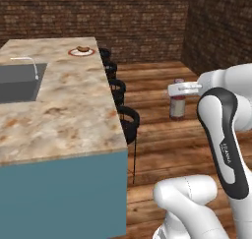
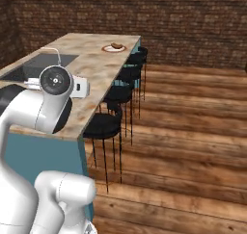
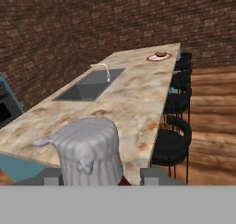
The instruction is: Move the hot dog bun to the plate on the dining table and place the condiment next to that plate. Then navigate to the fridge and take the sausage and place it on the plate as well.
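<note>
My gripper [image 1: 178, 92] is shut on the condiment [image 1: 177, 106], a small bottle with dark red contents and a pale label. It hangs in the air over the wooden floor, to the right of the dining table [image 1: 64, 110]. In the hand view the condiment's ribbed light cap [image 3: 90, 151] sits between the two fingertips [image 3: 152, 176]. At the table's far end lies the red-rimmed plate [image 1: 81, 51] [image 2: 114, 48] [image 3: 159, 57], with the orange-brown hot dog bun [image 1: 83, 49] [image 3: 160, 54] on it.
A sink [image 1: 19, 81] [image 3: 90, 85] with a curved tap is set into the table's left half. Black stools [image 1: 129, 119] [image 2: 103, 124] [image 3: 173, 142] line the table's right side. Wooden floor runs to the right, brick walls behind.
</note>
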Tool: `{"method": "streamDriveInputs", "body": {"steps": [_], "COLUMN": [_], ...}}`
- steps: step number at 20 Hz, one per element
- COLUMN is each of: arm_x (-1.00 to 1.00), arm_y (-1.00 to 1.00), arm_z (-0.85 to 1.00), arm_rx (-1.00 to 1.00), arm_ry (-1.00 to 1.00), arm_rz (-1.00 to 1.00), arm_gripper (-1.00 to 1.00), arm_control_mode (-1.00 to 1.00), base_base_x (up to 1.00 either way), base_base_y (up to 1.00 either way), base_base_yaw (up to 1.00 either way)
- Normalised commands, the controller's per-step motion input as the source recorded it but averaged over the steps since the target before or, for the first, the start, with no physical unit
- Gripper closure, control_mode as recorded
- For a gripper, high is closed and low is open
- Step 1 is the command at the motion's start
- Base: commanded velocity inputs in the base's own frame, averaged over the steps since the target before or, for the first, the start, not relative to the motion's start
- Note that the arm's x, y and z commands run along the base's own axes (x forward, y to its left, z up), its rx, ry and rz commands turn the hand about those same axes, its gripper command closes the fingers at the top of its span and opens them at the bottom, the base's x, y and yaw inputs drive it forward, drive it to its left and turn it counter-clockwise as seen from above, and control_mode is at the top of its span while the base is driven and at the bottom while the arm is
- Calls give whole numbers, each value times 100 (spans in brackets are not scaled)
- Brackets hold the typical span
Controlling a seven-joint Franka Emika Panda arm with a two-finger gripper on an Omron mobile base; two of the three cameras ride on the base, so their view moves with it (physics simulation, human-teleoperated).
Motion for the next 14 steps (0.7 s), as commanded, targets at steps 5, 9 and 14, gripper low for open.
{"method": "streamDriveInputs", "body": {"steps": [5, 9, 14], "arm_x": [0, 0, 0], "arm_y": [0, 0, 0], "arm_z": [0, 0, 0], "arm_rx": [0, 0, 0], "arm_ry": [0, 0, 0], "arm_rz": [0, 0, 0], "arm_gripper": [100, 100, 100], "arm_control_mode": [100, 100, 100], "base_base_x": [51, 54, 66], "base_base_y": [-100, -96, -86], "base_base_yaw": [32, 40, 42]}}
